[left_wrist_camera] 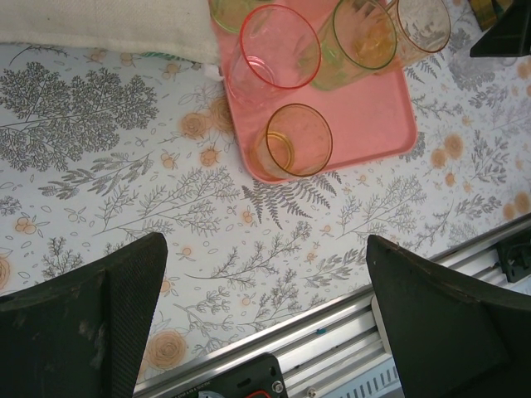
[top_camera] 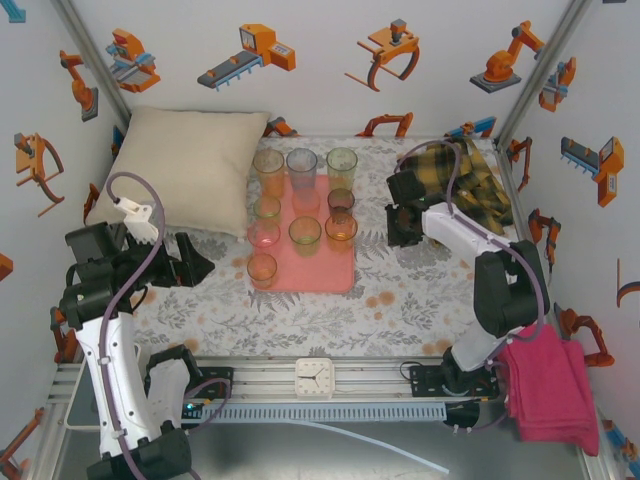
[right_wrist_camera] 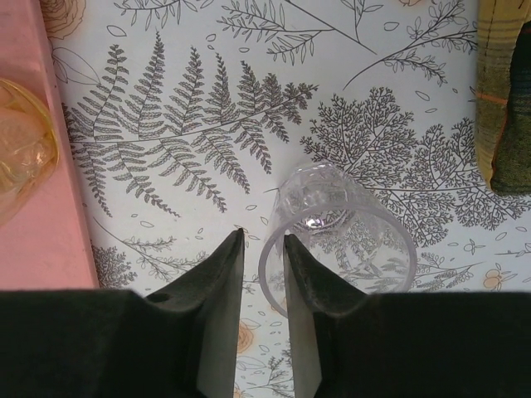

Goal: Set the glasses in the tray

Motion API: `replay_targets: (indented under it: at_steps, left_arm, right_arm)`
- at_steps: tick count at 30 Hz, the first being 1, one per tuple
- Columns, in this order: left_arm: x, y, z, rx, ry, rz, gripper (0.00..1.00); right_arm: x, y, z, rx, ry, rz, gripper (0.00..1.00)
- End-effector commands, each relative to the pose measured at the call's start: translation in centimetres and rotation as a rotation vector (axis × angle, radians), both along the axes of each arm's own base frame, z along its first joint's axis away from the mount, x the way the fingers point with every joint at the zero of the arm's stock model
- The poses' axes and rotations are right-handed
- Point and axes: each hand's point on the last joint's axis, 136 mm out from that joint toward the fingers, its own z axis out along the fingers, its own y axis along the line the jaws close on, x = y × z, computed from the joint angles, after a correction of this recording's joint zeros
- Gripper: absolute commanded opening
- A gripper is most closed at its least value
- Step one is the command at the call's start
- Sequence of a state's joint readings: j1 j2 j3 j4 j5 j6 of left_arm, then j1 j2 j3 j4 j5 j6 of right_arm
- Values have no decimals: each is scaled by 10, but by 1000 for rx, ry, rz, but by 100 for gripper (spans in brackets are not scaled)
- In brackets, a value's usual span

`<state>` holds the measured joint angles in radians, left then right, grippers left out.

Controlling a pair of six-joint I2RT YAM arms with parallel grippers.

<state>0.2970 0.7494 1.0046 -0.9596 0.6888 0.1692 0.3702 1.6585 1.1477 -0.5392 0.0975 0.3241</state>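
- Black left gripper [left_wrist_camera: 265,242]: jaws wide, above floral tablecloth [left_wrist_camera: 124,166].
- Salmon tray [top_camera: 315,272], one, flat, rounded corners: nine tinted transparent glasses [top_camera: 304,232] upright on it.
- Right gripper [right_wrist_camera: 261,240]: jaws narrow, straddling rim of one clear tumbler [right_wrist_camera: 340,224], right of tray; grip unclear.

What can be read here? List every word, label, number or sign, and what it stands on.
No text can be read.
Clock on the rail: dial marks too small to read.
Wall stickers: machine pictures, no words showing.
Glasses, tray: no lettering showing.
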Motion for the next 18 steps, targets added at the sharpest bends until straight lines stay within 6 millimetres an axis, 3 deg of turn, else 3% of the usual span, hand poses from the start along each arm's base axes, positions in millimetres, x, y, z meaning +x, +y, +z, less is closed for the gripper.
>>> replay_targets:
  at_steps: [1,18]
  left_arm:
    - [1,0,-1,-18,1,5,98]
    - [4,1,2,-23,4,9,98]
  right_arm:
    - [6,-4,-1,-22,-15,-3,25]
    - [-1,-15,2,-73,-25,-9,11]
